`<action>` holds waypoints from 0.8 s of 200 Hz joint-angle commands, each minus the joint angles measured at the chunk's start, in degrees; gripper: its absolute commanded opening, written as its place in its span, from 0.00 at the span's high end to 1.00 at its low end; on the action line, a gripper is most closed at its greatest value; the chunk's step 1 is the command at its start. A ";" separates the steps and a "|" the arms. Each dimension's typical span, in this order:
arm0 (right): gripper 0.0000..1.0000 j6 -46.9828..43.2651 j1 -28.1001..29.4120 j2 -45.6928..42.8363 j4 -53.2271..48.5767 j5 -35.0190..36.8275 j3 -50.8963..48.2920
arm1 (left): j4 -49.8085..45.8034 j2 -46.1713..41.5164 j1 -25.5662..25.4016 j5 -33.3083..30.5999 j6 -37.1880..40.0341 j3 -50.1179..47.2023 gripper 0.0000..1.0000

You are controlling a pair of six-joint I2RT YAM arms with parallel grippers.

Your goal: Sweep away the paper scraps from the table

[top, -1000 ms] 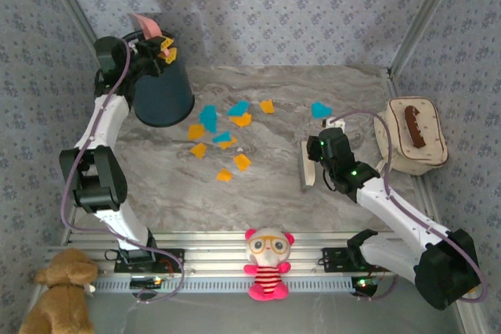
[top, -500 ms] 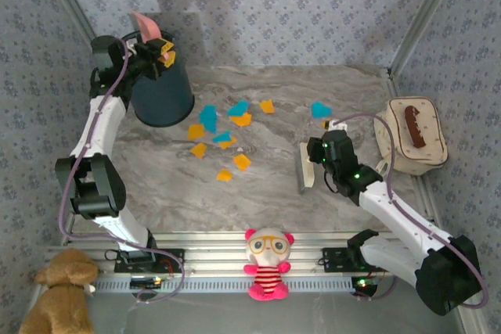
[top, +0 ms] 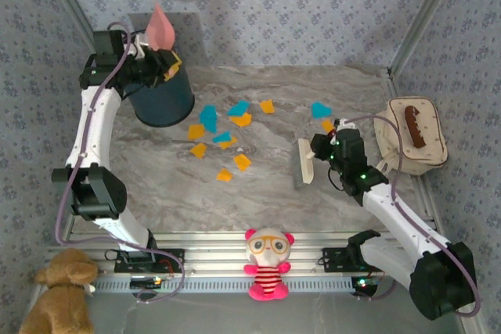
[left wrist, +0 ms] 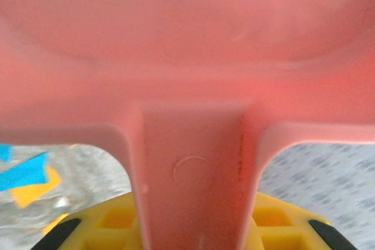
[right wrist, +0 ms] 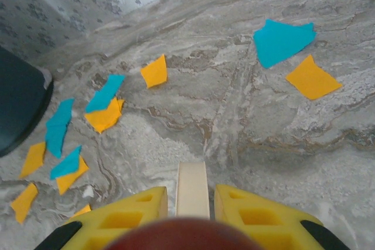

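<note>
Pink dustpan in left fingers' grip above dark bin; right fingers closed on brush.

Blue flowery wallpaper on all three sides, slanted metal posts in the back corners, all of it well ahead of the right fingers. Light's soft and even.
</note>
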 commanded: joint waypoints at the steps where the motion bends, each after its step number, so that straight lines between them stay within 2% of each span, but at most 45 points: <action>1: 1.00 3.07 -2.51 0.11 6.69 -4.75 -0.05 | -12.49 -3.55 -2.89 -6.00 18.78 1.65 1.00; 20: 1.00 3.76 -5.03 1.78 9.46 -6.30 0.74 | -16.46 -4.98 -5.95 -10.98 25.07 0.55 1.00; 44: 1.00 2.64 -8.29 4.83 11.64 -7.48 3.23 | -16.55 -7.67 -9.79 -14.86 29.64 -3.46 1.00; 78: 1.00 -0.01 -14.39 10.53 13.37 -10.94 8.47 | -16.73 -10.39 -14.25 -17.30 34.94 -8.86 1.00; 122: 1.00 6.63 -22.96 21.96 20.57 -19.01 15.05 | -18.32 -11.91 -15.83 -18.94 37.09 -13.70 1.00; 160: 1.00 12.99 -25.21 33.19 25.43 -18.18 22.20 | -18.32 -12.68 -16.65 -20.48 37.00 -17.09 1.00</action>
